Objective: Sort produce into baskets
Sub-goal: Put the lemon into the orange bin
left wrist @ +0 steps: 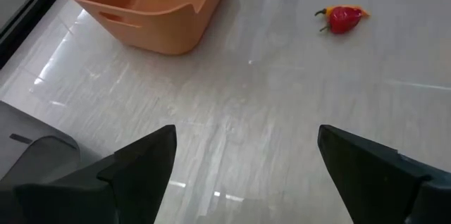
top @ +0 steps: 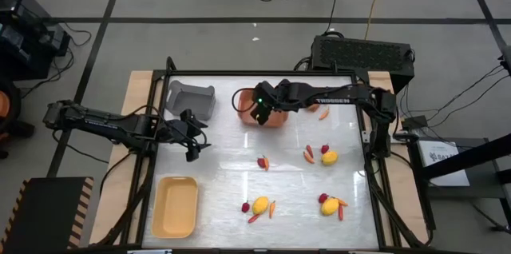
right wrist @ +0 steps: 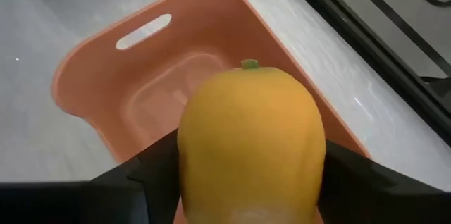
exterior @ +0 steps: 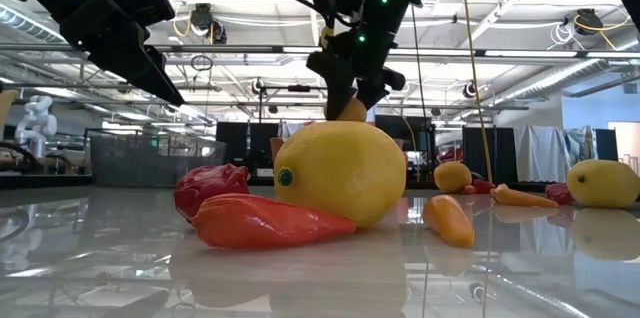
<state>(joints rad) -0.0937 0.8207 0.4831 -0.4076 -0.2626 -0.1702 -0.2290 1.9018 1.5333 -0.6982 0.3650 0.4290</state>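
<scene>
Baskets [top: 190,98]: three | right jaws [right wrist: 246,182]: gripping one yellow fruit [right wrist: 251,139] (over orange) | left jaws [left wrist: 243,164]: wide

1. The table top [top: 287,186] is showing a smooth, glossy pale surface that is mirroring the fruit and ceiling lights in the low view.
2. The orange basket [right wrist: 106,76] is looking like smooth moulded plastic with a soft satin sheen.
3. The yellow-orange fruit [right wrist: 250,146] between the right gripper's [right wrist: 246,182] fingers is showing a finely dimpled, matt skin.
4. The pale yellow basket [top: 176,206] is appearing as smooth plastic.
5. The left gripper's [left wrist: 243,175] fingers [left wrist: 141,168] are looking matt, dark and hard.
</scene>
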